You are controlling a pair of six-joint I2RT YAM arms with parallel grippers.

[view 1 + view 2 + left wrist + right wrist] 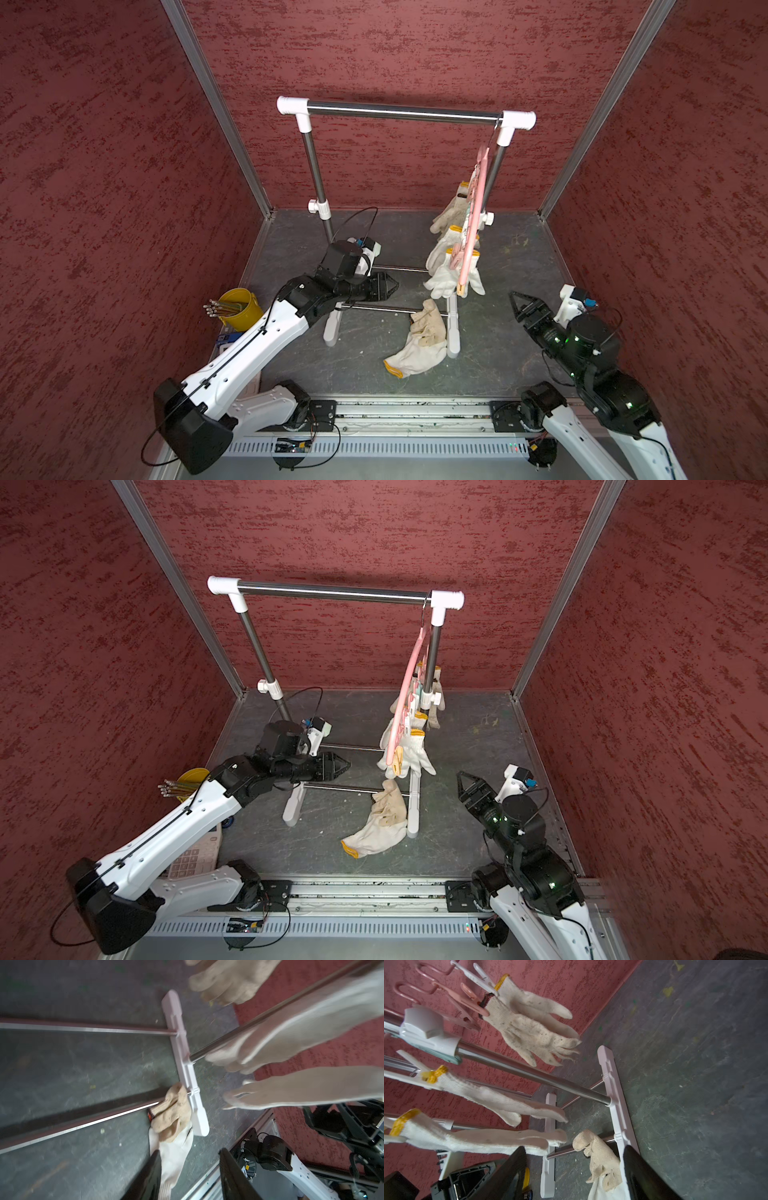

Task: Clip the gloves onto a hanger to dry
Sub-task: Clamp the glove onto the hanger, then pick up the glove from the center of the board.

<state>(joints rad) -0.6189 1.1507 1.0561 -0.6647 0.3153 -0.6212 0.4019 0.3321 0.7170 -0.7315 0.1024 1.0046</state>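
Note:
The pink hanger (471, 245) hangs by its wire hook at the right end of the rack bar, seen edge-on. Four gloves are clipped to it by their cuffs: two dirtier ones (529, 1026) farthest back, a middle one (444, 245) and a near one (440, 282). On the floor by the rack's right foot, a beige glove (428, 324) lies on a white glove (415, 357). My left gripper (394, 286) hovers open and empty, left of the hanging gloves. Right of the rack, my right gripper (515, 306) also stands open and empty.
The steel garment rack (403, 110) with white joints stands mid-floor; its low rails and white feet (453, 332) flank the floor gloves. A yellow cup of pencils (241, 307) and a calculator (195, 858) sit at the left. Red walls enclose three sides.

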